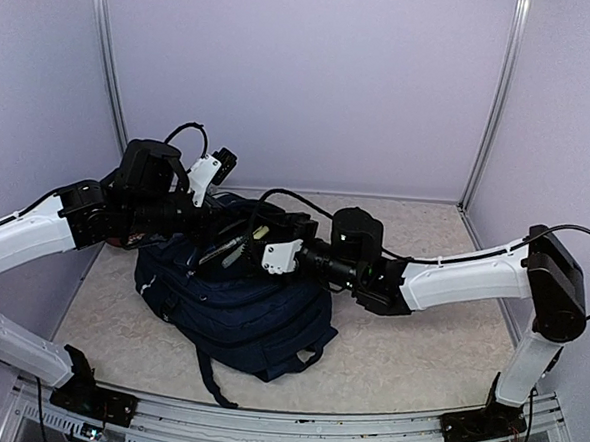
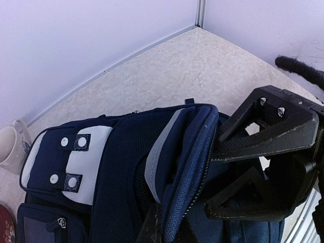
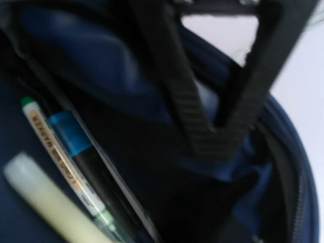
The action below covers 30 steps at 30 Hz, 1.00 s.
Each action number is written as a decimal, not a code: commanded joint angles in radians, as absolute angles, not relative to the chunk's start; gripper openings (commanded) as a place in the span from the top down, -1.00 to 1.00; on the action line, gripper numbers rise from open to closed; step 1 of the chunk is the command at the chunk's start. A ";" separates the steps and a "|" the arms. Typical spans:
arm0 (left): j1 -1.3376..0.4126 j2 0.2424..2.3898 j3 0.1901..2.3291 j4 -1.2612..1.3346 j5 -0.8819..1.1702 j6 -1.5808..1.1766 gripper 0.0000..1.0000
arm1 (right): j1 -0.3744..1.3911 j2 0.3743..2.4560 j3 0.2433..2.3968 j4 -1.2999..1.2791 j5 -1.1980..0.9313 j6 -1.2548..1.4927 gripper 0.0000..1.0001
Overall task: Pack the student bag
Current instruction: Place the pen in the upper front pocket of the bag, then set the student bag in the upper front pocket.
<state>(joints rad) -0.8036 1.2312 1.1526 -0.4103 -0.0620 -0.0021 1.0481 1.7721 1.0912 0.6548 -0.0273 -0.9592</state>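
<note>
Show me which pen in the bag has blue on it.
The black-barrelled pen; the white, orange-lettered pen beside it is green-tipped, the thick marker pale yellow.

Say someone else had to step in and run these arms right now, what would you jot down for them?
The left fingers are shut on the rim of the bag, holding it open.
The right fingers are down inside the bag; the view is blurred, so open or shut is unclear, and nothing shows in them.
Done: pens lie inside.
Left: a mug sits outside the bag, probably next; the bag is unzipped.
</note>
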 commanded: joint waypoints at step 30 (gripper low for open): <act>-1.061 1.841 1.805 -0.018 0.171 -0.010 -0.95 | 1.068 0.789 0.939 -0.459 0.425 0.569 -0.27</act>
<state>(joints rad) -1.0527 1.8809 1.7267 -0.1688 0.0257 -0.0750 1.0603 0.7815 0.9840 -0.2802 0.3561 0.3592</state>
